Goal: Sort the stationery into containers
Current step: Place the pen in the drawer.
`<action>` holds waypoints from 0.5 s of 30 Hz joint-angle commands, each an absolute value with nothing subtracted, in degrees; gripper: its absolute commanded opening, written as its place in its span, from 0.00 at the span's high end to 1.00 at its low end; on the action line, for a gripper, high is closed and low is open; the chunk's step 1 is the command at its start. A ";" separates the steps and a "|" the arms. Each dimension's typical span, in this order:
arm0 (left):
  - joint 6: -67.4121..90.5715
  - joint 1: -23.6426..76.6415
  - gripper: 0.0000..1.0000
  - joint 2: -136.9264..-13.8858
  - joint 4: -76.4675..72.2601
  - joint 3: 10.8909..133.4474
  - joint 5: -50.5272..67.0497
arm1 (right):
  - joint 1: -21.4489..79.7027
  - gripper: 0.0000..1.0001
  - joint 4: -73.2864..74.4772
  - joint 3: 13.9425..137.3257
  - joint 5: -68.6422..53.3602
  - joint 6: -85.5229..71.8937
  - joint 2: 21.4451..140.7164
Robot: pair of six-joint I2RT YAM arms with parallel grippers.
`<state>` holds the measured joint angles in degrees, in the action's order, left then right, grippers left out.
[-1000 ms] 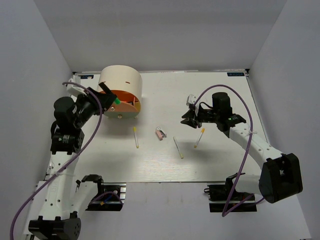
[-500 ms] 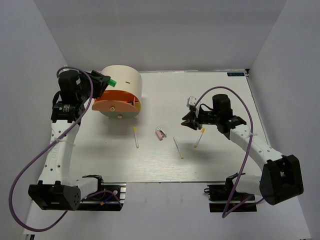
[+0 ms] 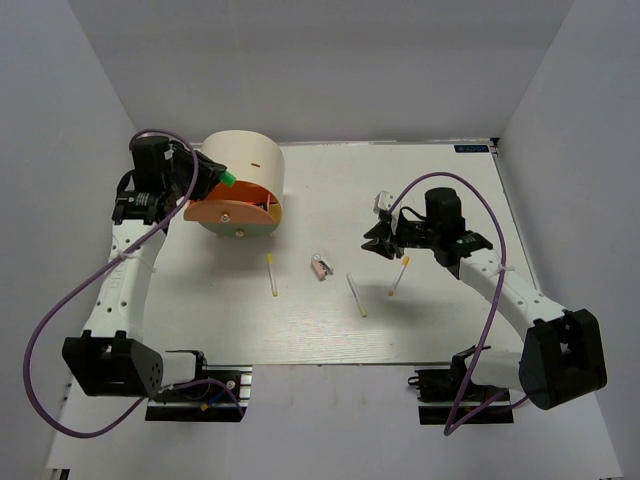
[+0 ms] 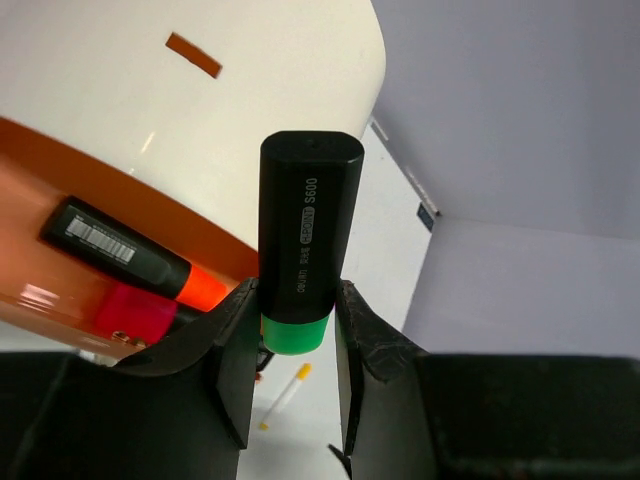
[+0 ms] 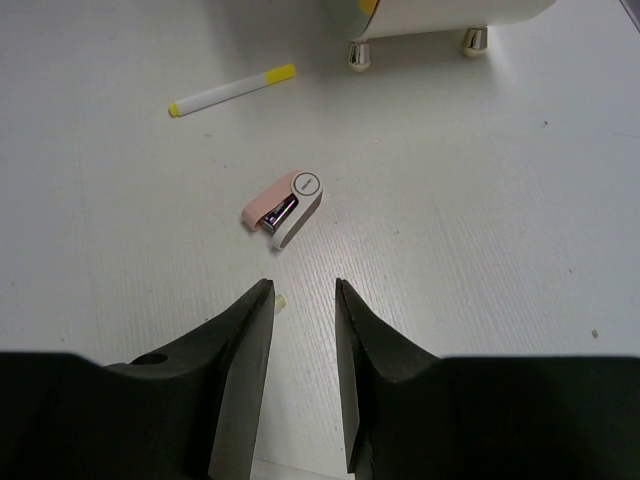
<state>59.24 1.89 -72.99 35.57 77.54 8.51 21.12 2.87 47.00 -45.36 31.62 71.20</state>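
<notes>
My left gripper (image 3: 216, 178) is shut on a black highlighter with a green end (image 3: 229, 180), held above the open orange drawer (image 3: 228, 212) of the cream organiser (image 3: 246, 160). In the left wrist view the highlighter (image 4: 303, 230) stands between my fingers (image 4: 235, 350). An orange-ended highlighter (image 4: 130, 255) and a pink one (image 4: 135, 315) lie in the drawer (image 4: 40, 200). My right gripper (image 3: 376, 243) is open and empty over the table. A pinkish block (image 5: 283, 208) lies just ahead of it, also in the top view (image 3: 320, 267). Three pale-yellow sticks (image 3: 271, 275) (image 3: 357, 295) (image 3: 399, 275) lie on the table.
The organiser's metal feet (image 5: 358, 55) and one stick (image 5: 232, 90) show at the top of the right wrist view. A yellow drawer edge (image 3: 276, 208) shows on the organiser's right side. White walls enclose the table on three sides.
My left arm moved a short way and a little lower beside the organiser, carrying the green highlighter. The right arm has barely moved.
</notes>
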 commanded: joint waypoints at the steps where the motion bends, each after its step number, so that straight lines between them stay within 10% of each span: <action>1: 51.86 1.93 0.94 -71.63 33.93 78.84 8.96 | 21.09 0.63 0.97 46.50 -46.23 31.29 70.49; 15: 53.26 2.99 0.88 -70.22 32.70 73.21 10.63 | 21.01 0.63 -0.95 46.67 -46.32 30.15 70.84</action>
<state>54.02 2.66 -72.42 33.89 73.43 9.56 21.12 2.85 46.96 -45.36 30.74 71.20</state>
